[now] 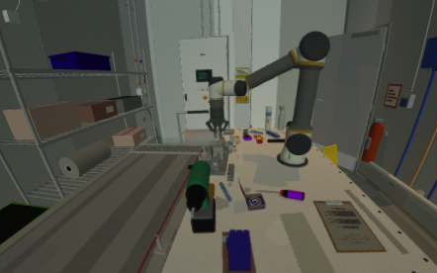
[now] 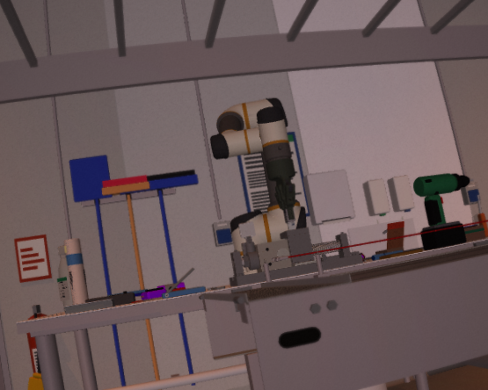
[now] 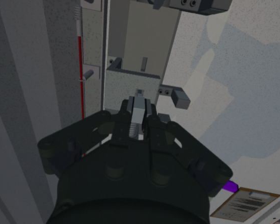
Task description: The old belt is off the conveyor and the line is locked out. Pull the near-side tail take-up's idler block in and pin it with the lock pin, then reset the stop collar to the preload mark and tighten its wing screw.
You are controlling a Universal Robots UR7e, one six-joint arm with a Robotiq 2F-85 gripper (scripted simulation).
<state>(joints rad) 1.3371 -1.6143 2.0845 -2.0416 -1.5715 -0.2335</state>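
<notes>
My gripper (image 3: 139, 108) points straight down over the take-up assembly (image 1: 218, 156) at the table's left edge, and I grip a small grey handle tab (image 3: 138, 111) that stands on top of the idler block (image 3: 131, 87). A coil spring (image 3: 133, 130) shows below the tab between my fingers. The block sits in its guide rail (image 3: 141, 37), and from the second side camera the gripper (image 2: 286, 211) stands on the block (image 2: 296, 240) with a spring (image 2: 324, 248) running right. I cannot pick out the lock pin, stop collar or wing screw.
A clipboard (image 1: 349, 225) lies at the front right of the table. A green drill (image 1: 197, 193) stands near the assembly, with a purple-handled screwdriver (image 1: 291, 194), a blue bit case (image 1: 238, 247) and small tools around it. The conveyor frame (image 1: 105, 212) runs along the left.
</notes>
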